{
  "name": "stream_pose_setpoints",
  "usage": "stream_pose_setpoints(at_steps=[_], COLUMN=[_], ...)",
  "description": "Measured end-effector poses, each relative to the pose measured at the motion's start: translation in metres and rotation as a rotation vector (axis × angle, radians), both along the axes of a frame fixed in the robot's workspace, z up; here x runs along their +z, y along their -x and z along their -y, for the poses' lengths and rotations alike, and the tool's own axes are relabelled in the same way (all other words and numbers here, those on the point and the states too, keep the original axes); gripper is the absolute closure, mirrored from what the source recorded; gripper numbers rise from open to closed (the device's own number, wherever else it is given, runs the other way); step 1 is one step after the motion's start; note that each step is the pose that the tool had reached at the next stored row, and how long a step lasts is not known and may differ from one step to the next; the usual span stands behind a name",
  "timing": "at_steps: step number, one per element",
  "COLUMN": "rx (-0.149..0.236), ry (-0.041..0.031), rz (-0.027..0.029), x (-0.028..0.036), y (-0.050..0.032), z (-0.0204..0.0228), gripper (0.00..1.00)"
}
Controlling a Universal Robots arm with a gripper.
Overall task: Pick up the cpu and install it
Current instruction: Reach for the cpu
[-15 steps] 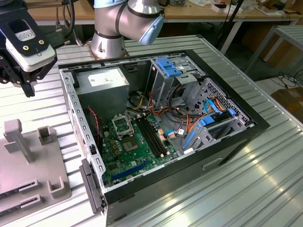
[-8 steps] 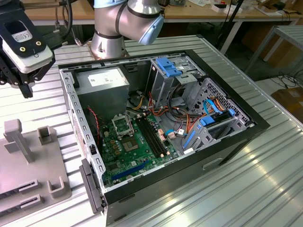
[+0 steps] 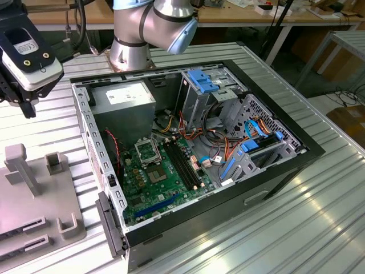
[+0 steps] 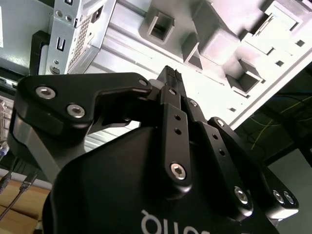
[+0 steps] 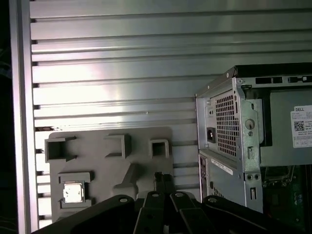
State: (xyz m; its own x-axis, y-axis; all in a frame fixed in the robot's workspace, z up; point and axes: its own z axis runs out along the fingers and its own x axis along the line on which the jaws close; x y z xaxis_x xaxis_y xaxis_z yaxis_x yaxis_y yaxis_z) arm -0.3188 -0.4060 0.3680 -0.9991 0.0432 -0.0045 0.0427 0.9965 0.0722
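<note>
Approach step, pickup not begun: claw (image 5: 163, 178) pressed together, empty, hovering over grey fixture (image 5: 97, 165). Cpu (image 5: 73, 192) seated in a fixture pocket, untouched. Calls for parting the fingers and centring above it. In exterior view, open case (image 3: 217, 200) at three o'clock of fixture; upright post (image 3: 20, 168) a possible snag.

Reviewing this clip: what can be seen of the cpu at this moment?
The small flat square silver-grey cpu chip has a plain metal top. It lies flat, face up, in a raised square pocket of the grey plastic fixture plate. The plate rests on the ribbed metal table beside the open computer case. The black hand is apart from the chip.
</note>
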Motion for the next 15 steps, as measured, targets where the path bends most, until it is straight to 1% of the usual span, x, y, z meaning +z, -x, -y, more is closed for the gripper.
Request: stream_pose_setpoints(at_steps=[1, 2, 6, 9, 12, 15], rx=[0.01, 0.017, 0.026, 0.028, 0.028, 0.028], ry=[-0.0008, -0.0016, -0.0026, -0.0027, -0.0026, -0.0026], rz=[-0.0001, 0.0, -0.0002, 0.0, 0.0, 0.0], x=[-0.0002, -0.0007, -0.0014, -0.0015, -0.0015, -0.0016], y=[0.0009, 0.0025, 0.0083, 0.0153, 0.021, 0.0237], z=[0.0013, 0.0036, 0.0097, 0.0122, 0.0132, 0.0136], gripper=[0.89, 0.89, 0.89, 0.89, 0.89, 0.89])
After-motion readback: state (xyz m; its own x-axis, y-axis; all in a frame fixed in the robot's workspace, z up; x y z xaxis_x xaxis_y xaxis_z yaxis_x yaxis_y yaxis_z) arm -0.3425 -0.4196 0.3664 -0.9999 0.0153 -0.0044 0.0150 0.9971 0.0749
